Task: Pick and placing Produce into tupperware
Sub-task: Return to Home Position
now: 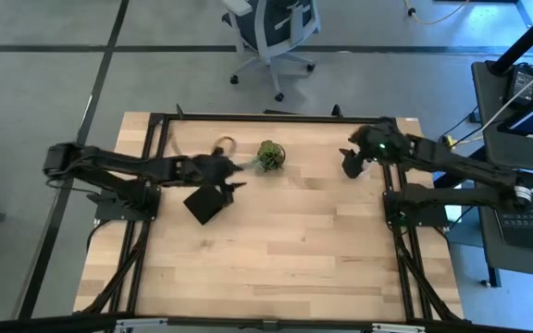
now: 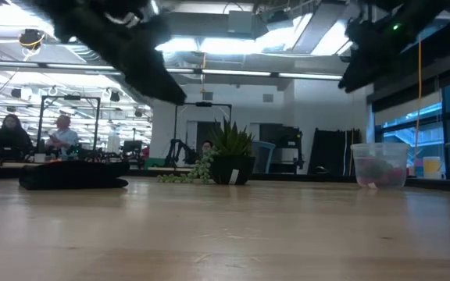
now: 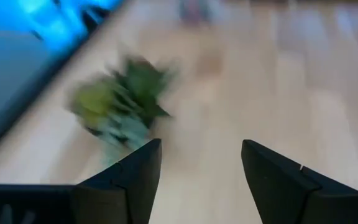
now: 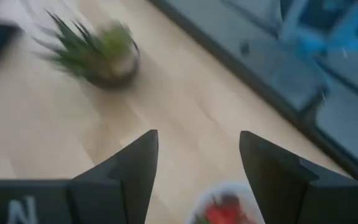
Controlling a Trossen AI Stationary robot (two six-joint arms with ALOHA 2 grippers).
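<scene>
My right pincer (image 4: 197, 140): 2 fingers spread wide, nothing between them. It hangs over the tupperware (image 4: 229, 188), near the right edge of the table (image 1: 276, 250). Red produce (image 4: 219, 213) lies inside the tub; the view is smeared, so I cannot count the pieces. From table height the tub stands upright on the wood, well apart from the potted plant (image 2: 229, 156). My left pincer (image 3: 201, 152): wide too, empty, raised off the wood just beside that plant. The flat black square (image 1: 206, 203) lies on the table close by my left pincer.
</scene>
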